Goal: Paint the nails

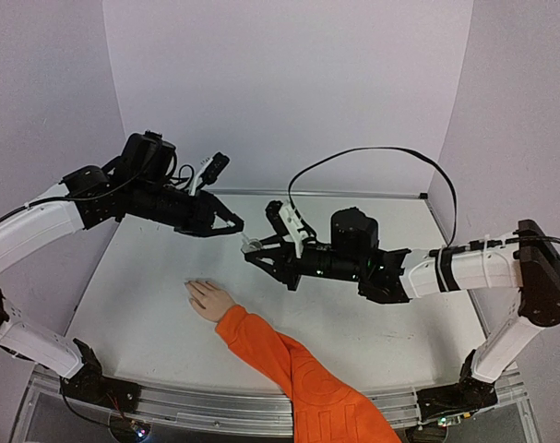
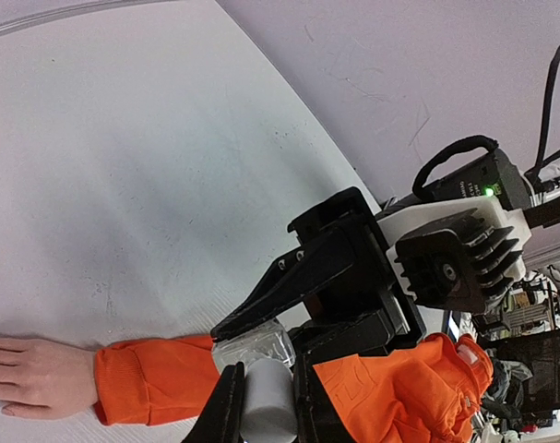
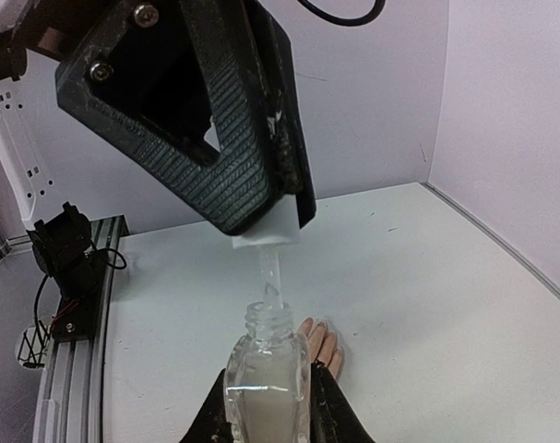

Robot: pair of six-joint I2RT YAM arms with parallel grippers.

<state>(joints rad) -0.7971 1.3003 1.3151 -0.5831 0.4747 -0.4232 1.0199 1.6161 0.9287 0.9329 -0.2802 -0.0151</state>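
Right gripper [image 3: 268, 406] clamps a likely slick glass bottle [image 3: 266, 369], left gripper [image 2: 267, 411] pinches its brush cap [image 3: 270, 231]; tiny rigid nails [image 1: 191, 289] want light strokes.

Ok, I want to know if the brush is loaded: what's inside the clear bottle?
Pale, cloudy liquid fills the lower part of the clear bottle. The brush stem below the white cap reaches the open neck; its bristles cannot be made out there.

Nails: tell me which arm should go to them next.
Left, most likely. The left pincer is shut on the white cap carrying the brush, poised at the clear bottle's neck; the right pincer only holds that bottle. The nails lie below on the table.
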